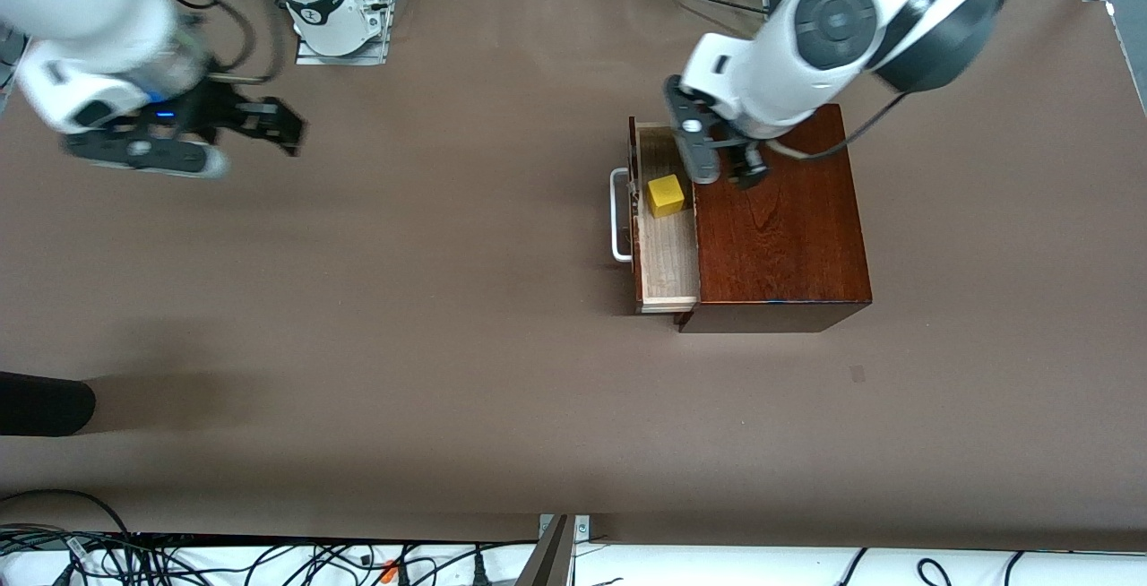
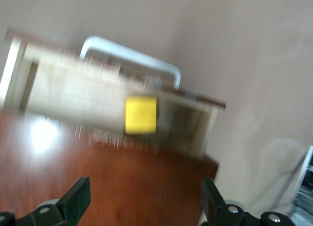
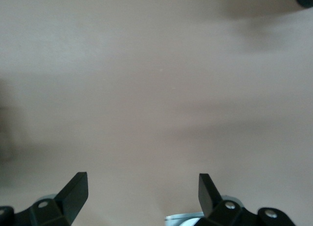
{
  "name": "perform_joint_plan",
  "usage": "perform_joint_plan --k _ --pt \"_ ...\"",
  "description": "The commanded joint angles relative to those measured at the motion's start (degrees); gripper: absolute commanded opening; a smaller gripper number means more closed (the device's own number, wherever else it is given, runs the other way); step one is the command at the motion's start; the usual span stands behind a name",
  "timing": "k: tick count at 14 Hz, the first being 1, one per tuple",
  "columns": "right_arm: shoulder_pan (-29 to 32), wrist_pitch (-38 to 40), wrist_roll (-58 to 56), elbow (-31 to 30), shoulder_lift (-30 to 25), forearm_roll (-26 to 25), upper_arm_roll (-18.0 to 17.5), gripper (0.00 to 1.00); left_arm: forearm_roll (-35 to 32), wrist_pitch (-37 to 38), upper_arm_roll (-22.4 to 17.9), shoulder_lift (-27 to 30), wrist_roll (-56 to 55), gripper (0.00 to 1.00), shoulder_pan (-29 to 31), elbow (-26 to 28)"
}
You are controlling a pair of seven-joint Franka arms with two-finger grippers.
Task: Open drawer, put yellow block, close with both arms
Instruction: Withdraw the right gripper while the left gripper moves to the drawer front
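While its two black fingers stand spread apart with nothing between them, the left gripper [image 1: 724, 165] hangs over the top of the glossy dark mahogany-coloured rectangular wooden box [image 1: 784, 228], right of centre in the front view, at the edge where the box meets its pulled-out tray. In the left wrist view the two fingertips [image 2: 78, 196] show at the lower corners of the frame, empty, above the reddish lid. Just beside that gripper, the small bright yellow cube [image 1: 667, 194] sits inside the pale light-wood drawer [image 1: 668, 250], in the part of the tray farther from the front camera, close to the drawer's front panel; the same cube [image 2: 141, 115] appears near the middle of the left wrist view, on the tray floor. A white U-shaped bar handle [image 1: 617, 214] juts from the drawer front toward the right arm's end of the table. Well apart, at the upper left of the front view, the right gripper [image 1: 269, 124] moves quickly over bare brown table [image 1: 403, 299], its fingers [image 3: 73, 192] also spread wide and holding nothing. A dark rounded object [image 1: 40, 402] pokes in at the frame's left edge, lower down.
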State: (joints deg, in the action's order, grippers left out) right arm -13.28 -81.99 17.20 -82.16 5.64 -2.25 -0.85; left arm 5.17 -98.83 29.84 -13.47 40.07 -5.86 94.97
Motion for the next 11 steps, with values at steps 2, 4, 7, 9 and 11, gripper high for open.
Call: perform_joint_plan --k 2,4,7,9,11 --pt "1.50 -2.30 -11.99 -5.89 -4.06 1.11 4.61 1.00 -1.81 -10.92 1.27 -6.02 3.52 1.00 -5.56 0.04" --pt "3.60 -3.96 -16.74 -7.91 -4.85 0.76 5.68 1.00 -7.69 -15.58 1.44 -9.80 4.57 1.00 -7.58 -0.14" --pt "7.12 -5.72 -22.73 -8.54 -4.59 0.41 5.68 1.00 -15.59 -23.22 1.36 -15.07 4.84 1.00 -11.19 -0.05" --pt "8.01 -5.64 -22.83 -8.54 -4.33 -0.03 5.68 1.00 -20.44 -25.88 1.27 -18.41 4.40 1.00 -11.98 -0.05" --pt "7.92 -5.55 -22.12 -8.36 -4.24 -0.91 5.68 1.00 -23.17 -26.24 1.18 -20.18 4.22 1.00 -11.81 -0.05"
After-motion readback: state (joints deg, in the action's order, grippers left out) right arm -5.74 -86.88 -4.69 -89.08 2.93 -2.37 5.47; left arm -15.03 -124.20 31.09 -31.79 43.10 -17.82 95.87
